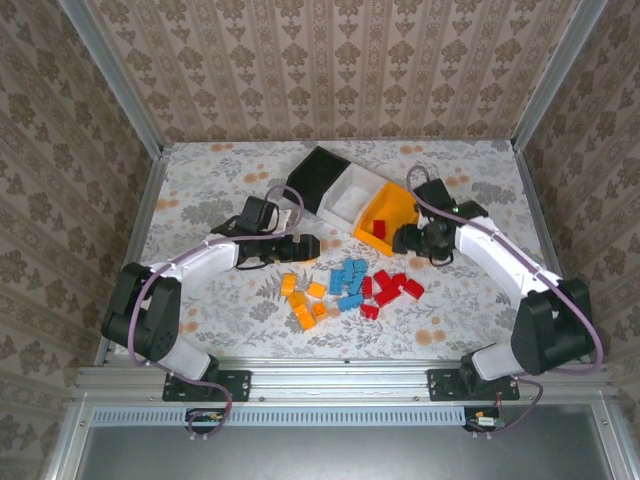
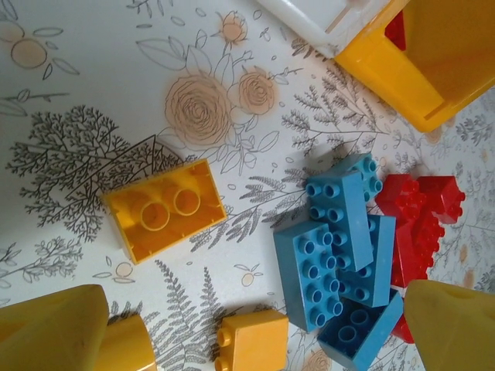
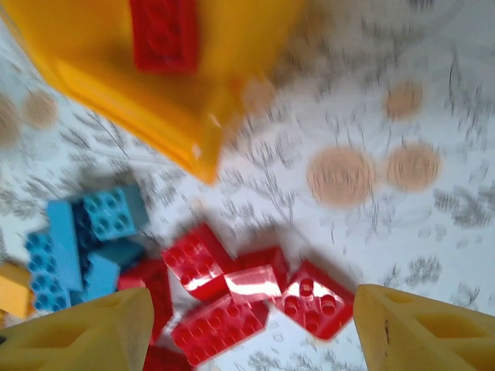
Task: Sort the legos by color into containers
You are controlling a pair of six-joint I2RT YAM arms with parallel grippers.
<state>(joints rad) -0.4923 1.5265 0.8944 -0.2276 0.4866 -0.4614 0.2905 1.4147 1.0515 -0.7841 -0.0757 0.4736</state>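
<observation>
- Legos (image 1: 345, 288) lie loose in one pile mid-table, at 6 o'clock of the bin row. They are roughly clustered by color: orange bricks (image 1: 305, 300) at 9 o'clock, blue bricks (image 1: 350, 278) in the center, red bricks (image 1: 392, 290) at 3 o'clock.
- One red brick (image 3: 164, 35) lies flat inside the orange-yellow bin (image 1: 395, 205), so that bin is probably the one for red. Nearly all bricks are unsorted, so the task looks barely begun.
- Black bin (image 1: 322, 172), white bin (image 1: 358, 192) and the orange-yellow bin sit touching in a diagonal row, from 11 o'clock down to 4 o'clock. The white bin looks empty; the black bin is too dark to tell.
- Near corner of the orange-yellow bin: right gripper (image 1: 400, 238), at 12 o'clock of the red bricks. Its fingers (image 3: 421, 332) are spread with nothing between them, so it is released. Its wrist view is blurred and looks down on the red cluster, likely because another red brick is the next pick.
- Over the table (image 1: 200, 190), left gripper (image 1: 305, 247) hovers at 12 o'clock of the orange bricks, jaws wide and empty. One orange brick lies alone ahead of it, probably the easy target.
- Blue bricks overlap and touch the red ones, so a pick there could drag neighbours.
</observation>
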